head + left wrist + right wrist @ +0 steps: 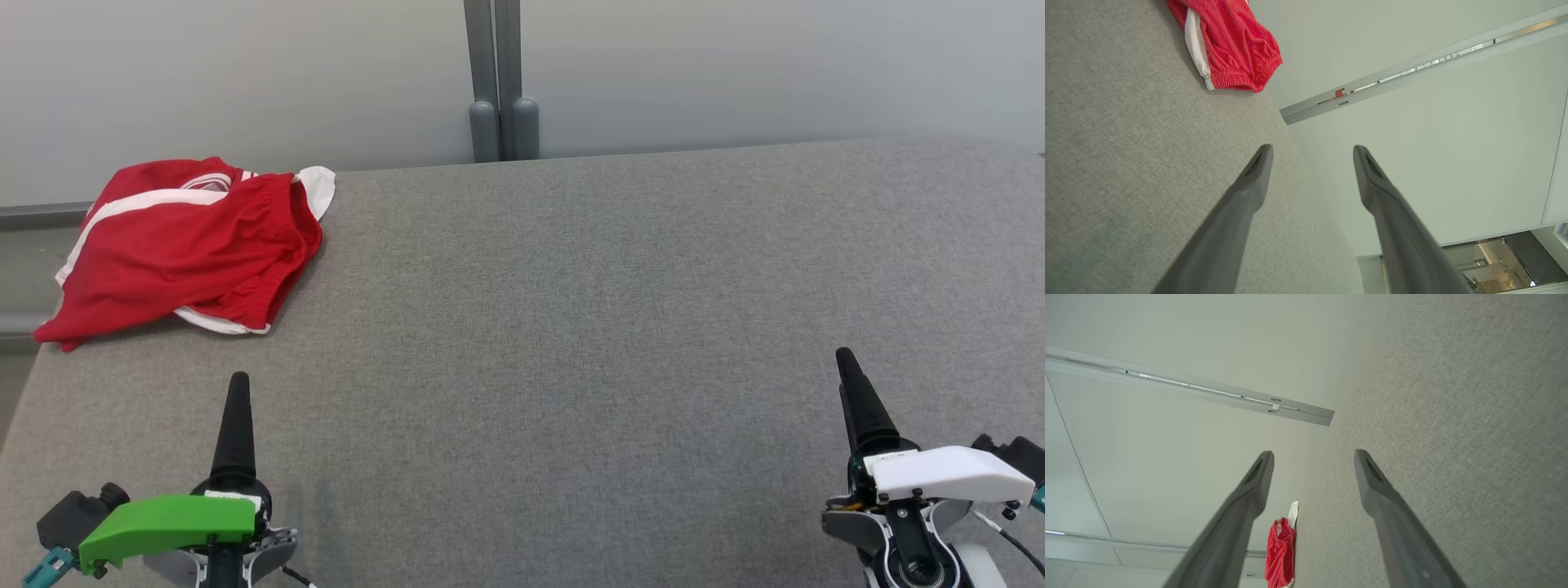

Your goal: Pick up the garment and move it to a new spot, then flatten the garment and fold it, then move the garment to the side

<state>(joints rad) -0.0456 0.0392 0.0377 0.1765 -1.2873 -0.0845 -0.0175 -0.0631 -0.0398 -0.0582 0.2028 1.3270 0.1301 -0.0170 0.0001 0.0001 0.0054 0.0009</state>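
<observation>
The garment (188, 245), red shorts with white stripes and trim, lies crumpled at the far left corner of the grey fabric-covered table (571, 327). Its elastic hem shows at the top of the left wrist view (1229, 45), and it appears small and distant in the right wrist view (1280, 555). My left gripper (238, 384) hovers near the front left, well short of the garment, its fingers open and empty (1312, 148). Far from the cloth, my right gripper (845, 355) stands at the front right, also open with nothing between its fingers (1314, 452).
A pale wall runs behind the table, with a pair of grey posts (500, 82) at the back centre. The table's left edge (24, 367) drops off just beside the garment. A wide stretch of grey surface lies between the two grippers.
</observation>
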